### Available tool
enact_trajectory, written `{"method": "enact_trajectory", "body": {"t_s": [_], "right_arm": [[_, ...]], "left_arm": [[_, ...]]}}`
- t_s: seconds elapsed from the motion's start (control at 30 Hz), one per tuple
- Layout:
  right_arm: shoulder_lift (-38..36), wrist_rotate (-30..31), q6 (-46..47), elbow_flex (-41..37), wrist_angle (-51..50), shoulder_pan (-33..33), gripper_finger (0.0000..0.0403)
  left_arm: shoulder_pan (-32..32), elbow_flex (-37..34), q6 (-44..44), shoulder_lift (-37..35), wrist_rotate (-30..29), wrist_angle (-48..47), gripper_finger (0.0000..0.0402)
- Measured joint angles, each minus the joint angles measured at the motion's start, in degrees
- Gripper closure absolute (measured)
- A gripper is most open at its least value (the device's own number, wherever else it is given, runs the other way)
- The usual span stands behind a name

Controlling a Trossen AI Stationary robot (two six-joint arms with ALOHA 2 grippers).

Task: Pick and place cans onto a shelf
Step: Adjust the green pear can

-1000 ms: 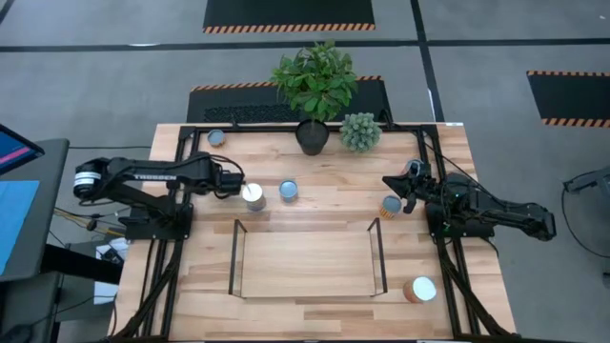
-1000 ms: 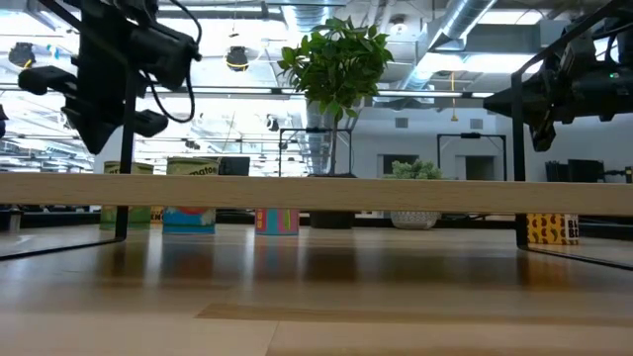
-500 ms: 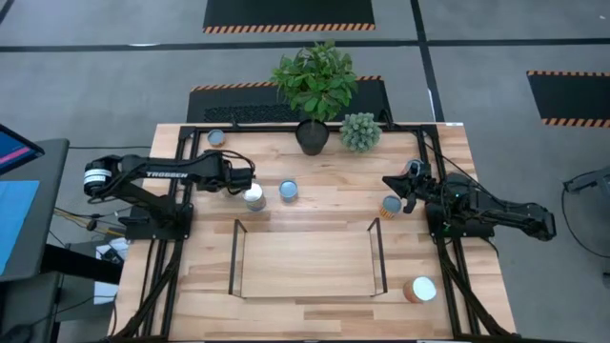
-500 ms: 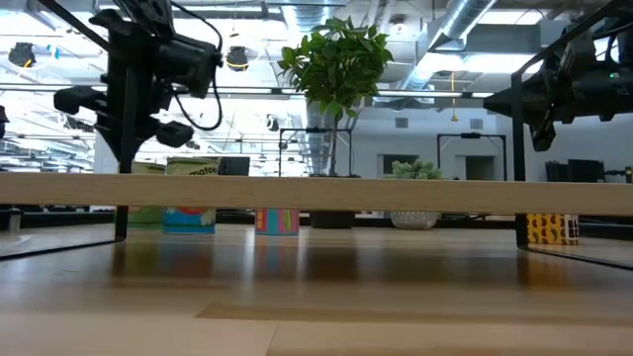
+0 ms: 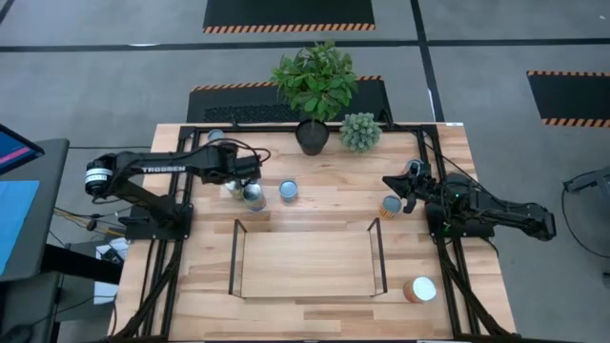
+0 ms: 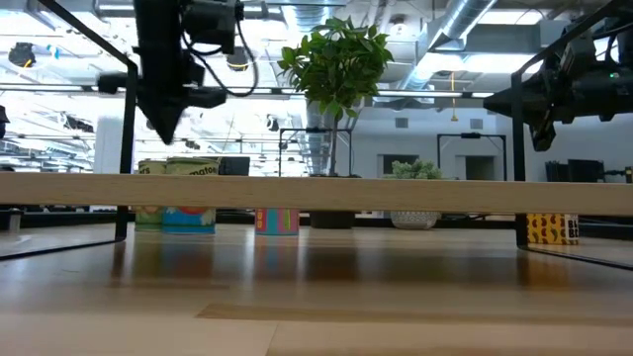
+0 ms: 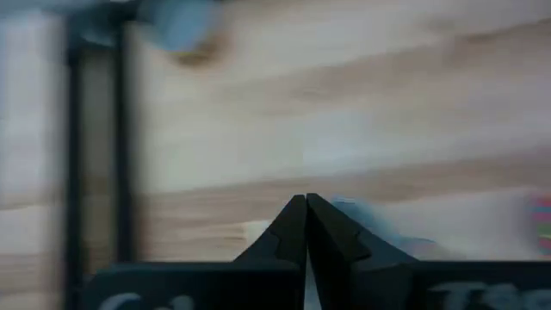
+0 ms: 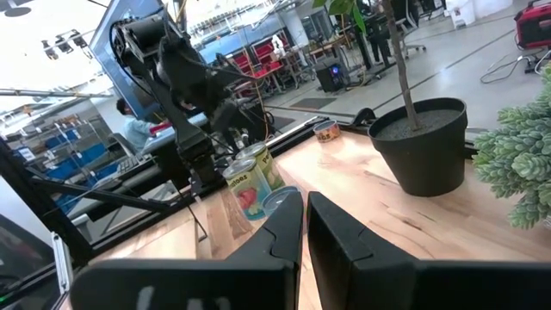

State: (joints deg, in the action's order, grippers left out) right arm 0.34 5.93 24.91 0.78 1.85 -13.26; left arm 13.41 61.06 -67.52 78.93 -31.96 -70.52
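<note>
Silver-topped can (image 5: 254, 198) stays put while the clenched, empty left end effector (image 5: 250, 180) has swung over it.

— Where do the cameras sit?
— One straight above the light-wood desk (image 5: 315, 205); one level at its surface; one on each wrist.
— Any overlap?
— The leafy green potted plant (image 5: 315, 81) at twelve o'clock shows overhead and low.

You're looking at a tabletop (image 5: 315, 210) of pale planked wood, smooth with a soft sheen, in a black metal frame. The shelf (image 5: 305, 264) is matching light wood with thin dark wire ends. The cans (image 5: 289, 191) show shiny metal tops and glossy printed labels. The plant pot (image 8: 419, 146) looks matt dark plastic.
</note>
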Motion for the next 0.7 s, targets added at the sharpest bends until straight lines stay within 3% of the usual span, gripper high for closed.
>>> {"method": "enact_trajectory", "body": {"t_s": [0.13,0.23,0.47,0.7], "right_arm": [[0.0,0.0,0.1,0.0,0.0,0.0,0.0356],[0.0,0.0,0.1,0.0,-0.1,0.0,0.0356],[0.0,-0.1,0.1,0.0,-0.1,0.0,0.0356],[0.0,-0.1,-0.1,0.0,-0.1,0.0,0.0356]], "left_arm": [[0.1,-0.7,-6.3,-0.1,-2.5,-11.6,0.0401],[0.2,-3.6,-8.0,-0.1,-0.9,-12.1,0.0401],[0.2,-11.2,-7.6,-0.1,3.5,2.4,0.0401],[0.1,-11.8,0.6,-0.1,11.2,19.6,0.0402]]}}
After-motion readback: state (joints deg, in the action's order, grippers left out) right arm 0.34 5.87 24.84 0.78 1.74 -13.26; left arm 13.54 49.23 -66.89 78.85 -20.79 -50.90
